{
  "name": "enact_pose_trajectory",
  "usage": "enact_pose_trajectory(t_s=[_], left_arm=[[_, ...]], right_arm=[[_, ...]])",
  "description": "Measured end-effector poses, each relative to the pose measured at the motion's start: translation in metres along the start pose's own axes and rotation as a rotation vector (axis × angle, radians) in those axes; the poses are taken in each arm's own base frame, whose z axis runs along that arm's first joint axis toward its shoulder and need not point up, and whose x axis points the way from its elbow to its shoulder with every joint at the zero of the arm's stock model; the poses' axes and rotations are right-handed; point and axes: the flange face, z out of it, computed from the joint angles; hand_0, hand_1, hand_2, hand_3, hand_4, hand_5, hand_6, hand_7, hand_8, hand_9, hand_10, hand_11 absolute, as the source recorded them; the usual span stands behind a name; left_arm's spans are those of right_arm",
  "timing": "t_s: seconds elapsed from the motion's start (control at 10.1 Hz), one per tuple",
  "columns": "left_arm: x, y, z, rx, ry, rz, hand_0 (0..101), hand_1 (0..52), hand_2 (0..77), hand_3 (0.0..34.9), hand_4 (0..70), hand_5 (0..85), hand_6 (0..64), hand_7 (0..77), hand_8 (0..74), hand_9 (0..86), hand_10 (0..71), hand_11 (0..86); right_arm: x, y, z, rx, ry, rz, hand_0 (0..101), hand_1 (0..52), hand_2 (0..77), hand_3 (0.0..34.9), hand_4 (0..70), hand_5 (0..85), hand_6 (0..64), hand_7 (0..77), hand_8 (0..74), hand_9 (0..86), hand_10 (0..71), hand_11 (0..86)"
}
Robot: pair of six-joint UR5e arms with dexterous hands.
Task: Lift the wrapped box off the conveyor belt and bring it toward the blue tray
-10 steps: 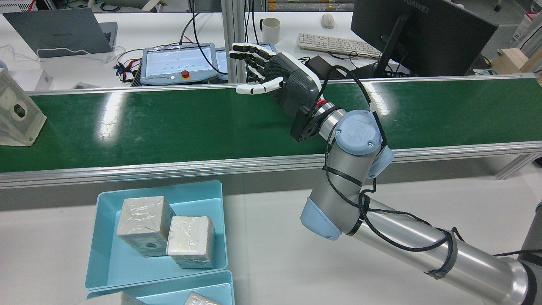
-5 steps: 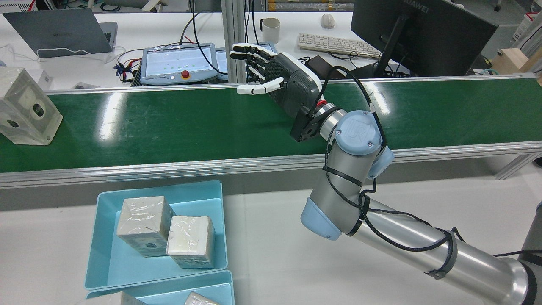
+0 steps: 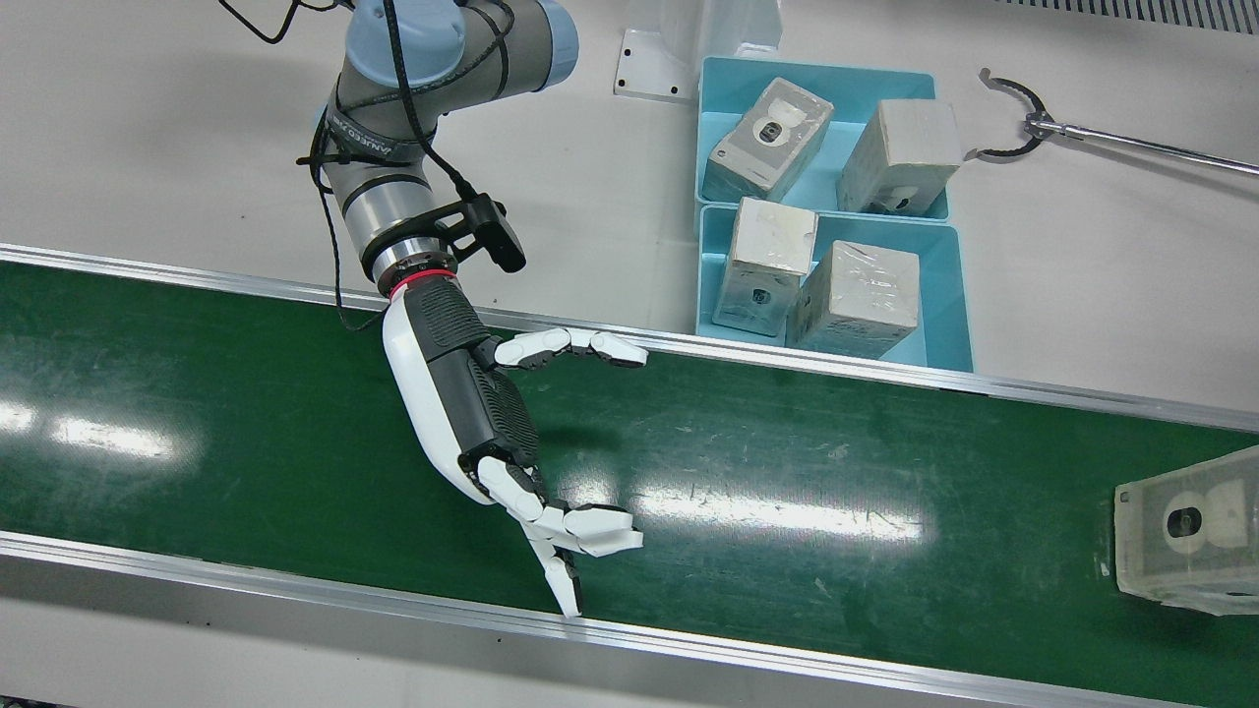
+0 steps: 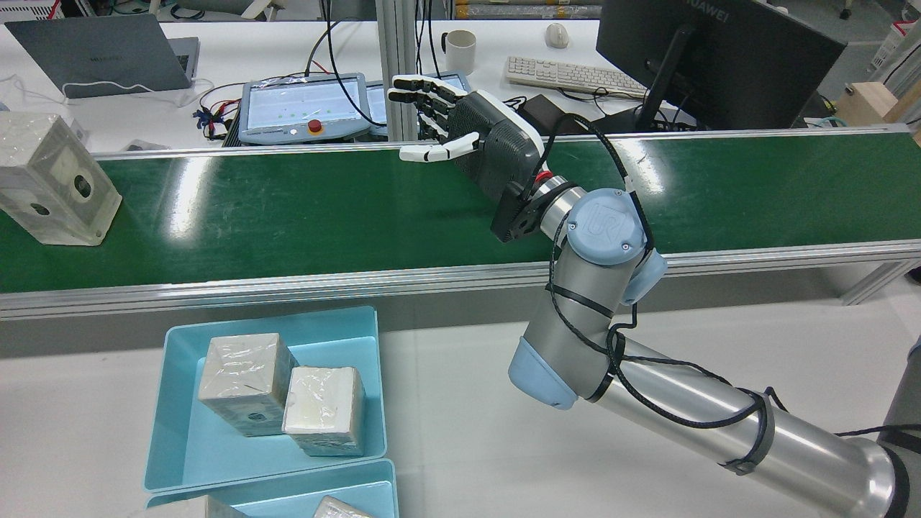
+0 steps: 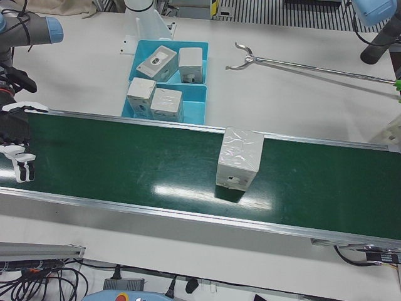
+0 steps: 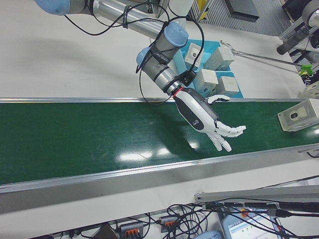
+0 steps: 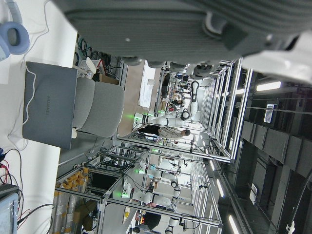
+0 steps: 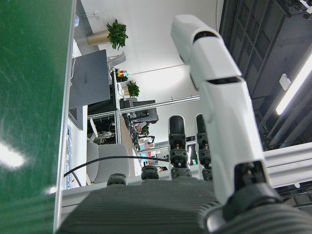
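Right robot hand (image 3: 492, 433) hovers over green conveyor belt (image 3: 787, 472), fingers spread wide, empty. Wrapped box (image 3: 1185, 531) sits on belt well apart from it. Blue tray (image 4: 180, 439) holds two boxes.

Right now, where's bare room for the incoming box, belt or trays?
Bare green conveyor belt lies between the plastic-wrapped box and the open right hand. Both blue plastic trays are crowded, two wrapped boxes each; the white table beside them is free.
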Motion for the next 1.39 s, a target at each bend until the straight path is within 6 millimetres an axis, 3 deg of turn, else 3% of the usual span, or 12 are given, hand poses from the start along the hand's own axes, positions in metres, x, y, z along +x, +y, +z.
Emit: enact_pose_trajectory(t_s=[0.7, 0.8, 0.89, 0.99, 1.39], left_arm=[[0.000, 0.000, 0.000, 0.000, 0.000, 0.000, 0, 0.0, 1.1, 0.0, 0.0, 1.1, 0.0, 0.5, 0.5, 0.0, 0.5, 0.0], [0.000, 0.000, 0.000, 0.000, 0.000, 0.000, 0, 0.0, 1.1, 0.0, 0.0, 1.1, 0.0, 0.5, 0.5, 0.0, 0.5, 0.0], [0.000, 0.000, 0.000, 0.000, 0.000, 0.000, 0, 0.0, 1.1, 0.0, 0.0, 1.1, 0.0, 0.5, 0.5, 0.0, 0.5, 0.0], [0.000, 0.000, 0.000, 0.000, 0.000, 0.000, 0, 0.0, 1.1, 0.0, 0.0, 1.1, 0.0, 0.5, 0.5, 0.0, 0.5, 0.0], [0.000, 0.000, 0.000, 0.000, 0.000, 0.000, 0, 0.0, 0.5, 0.0, 0.0, 0.5, 0.0, 0.5, 0.5, 0.0, 0.5, 0.0]], right_arm=[[0.011, 0.002, 0.002, 0.000, 0.013, 0.001, 55, 24.0, 22.4, 10.4, 18.0, 24.0, 8.2, 25.1, 0.5, 4.4, 0.0, 1.6], [0.013, 0.003, 0.002, 0.000, 0.015, -0.007, 55, 24.0, 19.6, 10.3, 16.9, 24.0, 8.2, 25.1, 0.5, 4.4, 0.0, 1.6], [0.014, 0.001, 0.001, 0.003, 0.018, -0.015, 51, 14.7, 13.6, 10.3, 15.3, 24.0, 8.2, 25.6, 0.5, 4.4, 0.0, 1.6], [0.016, 0.000, 0.000, 0.006, 0.020, -0.021, 48, 13.6, 8.2, 10.3, 15.3, 24.0, 7.6, 25.6, 0.5, 4.4, 0.0, 1.6], [0.019, -0.001, -0.001, 0.009, 0.024, -0.022, 48, 13.6, 9.3, 11.1, 15.3, 22.9, 7.6, 24.5, 0.5, 3.8, 0.0, 1.6]])
